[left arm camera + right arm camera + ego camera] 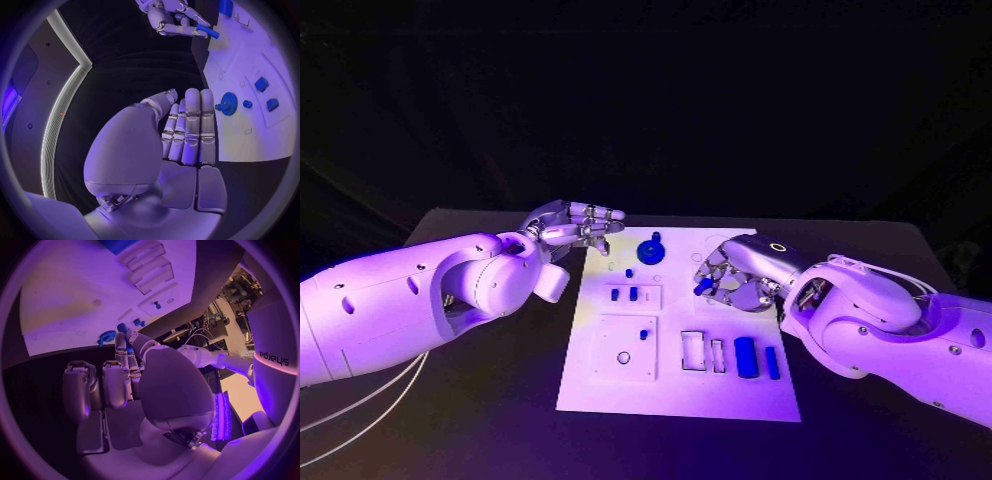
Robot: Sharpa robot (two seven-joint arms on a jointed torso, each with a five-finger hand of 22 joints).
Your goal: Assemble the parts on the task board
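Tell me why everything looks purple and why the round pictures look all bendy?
Head view: purple light washes over the white task board and both arms, and the room behind is dark. Left wrist view: a fisheye lens curves the board's straight edge beside the left hand. Right wrist view: the same bending, with the right hand looming large in the middle.

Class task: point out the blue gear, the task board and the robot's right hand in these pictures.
blue gear (229,104), left wrist view, its toothed face.
task board (733,395), head view, bare near edge.
right hand (737,272), head view, its back.
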